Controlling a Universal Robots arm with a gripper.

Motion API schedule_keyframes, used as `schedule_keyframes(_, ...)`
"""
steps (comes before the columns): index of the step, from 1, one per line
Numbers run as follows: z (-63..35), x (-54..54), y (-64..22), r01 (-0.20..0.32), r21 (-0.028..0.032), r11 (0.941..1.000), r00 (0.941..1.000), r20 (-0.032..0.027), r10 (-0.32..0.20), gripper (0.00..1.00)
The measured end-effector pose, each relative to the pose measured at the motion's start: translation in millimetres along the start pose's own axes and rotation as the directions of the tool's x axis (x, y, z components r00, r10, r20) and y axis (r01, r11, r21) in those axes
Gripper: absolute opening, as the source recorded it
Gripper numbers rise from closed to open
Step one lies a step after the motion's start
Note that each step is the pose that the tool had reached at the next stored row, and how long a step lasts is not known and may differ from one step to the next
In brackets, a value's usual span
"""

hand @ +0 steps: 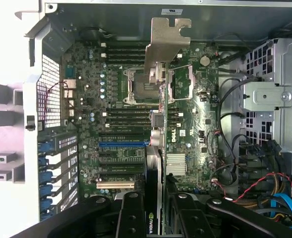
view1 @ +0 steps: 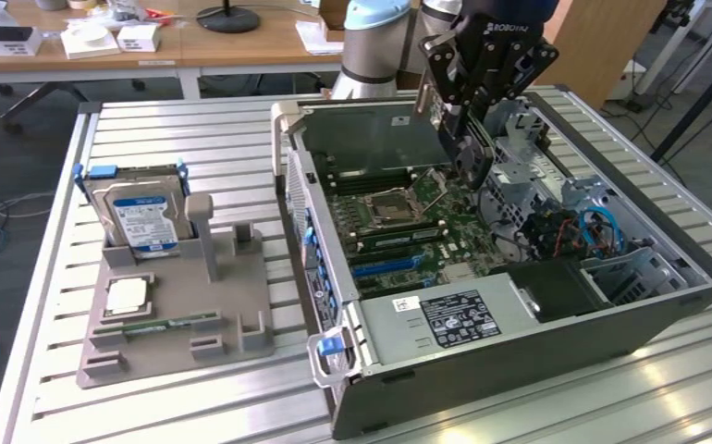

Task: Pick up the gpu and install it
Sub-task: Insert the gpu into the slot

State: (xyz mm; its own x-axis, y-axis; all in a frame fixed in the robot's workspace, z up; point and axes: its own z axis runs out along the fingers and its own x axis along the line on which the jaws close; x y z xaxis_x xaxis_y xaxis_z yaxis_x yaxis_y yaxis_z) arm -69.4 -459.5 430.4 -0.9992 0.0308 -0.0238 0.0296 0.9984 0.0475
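While the one claw [view1: 458, 125] hangs upper centre in the exterior view, it grips the single gpu [view1: 471, 159], long axis near level over one open computer case [view1: 554, 361]. Seen from the wrist, the gpu [hand: 155, 163] runs edge-on toward the motherboard [hand: 121, 109], silver bracket [hand: 167, 44] at the top of the view.

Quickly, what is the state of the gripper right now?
The gripper: closed on the gpu, above the open computer case.

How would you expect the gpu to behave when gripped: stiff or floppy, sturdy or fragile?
Probably stiff: the gpu runs straight, edge-on, out from the claw without sagging. Likely fragile: a thin board. Its metal bracket may make that end heavier.
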Motion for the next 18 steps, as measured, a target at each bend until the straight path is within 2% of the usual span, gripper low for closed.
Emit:
schedule_keyframes(12,0.2,0.0,0.0,0.003,-0.0001,1.0,1.0,-0.0001,-0.003,0.26)
schedule_keyframes(14,0.5,0.0,0.0,0.017,-0.0004,0.9998,0.9998,-0.0008,-0.017,0.26)
schedule_keyframes(18,1.4,0.2,0.0,0.08,0.0005,0.9968,0.9968,-0.0037,-0.08,0.26)
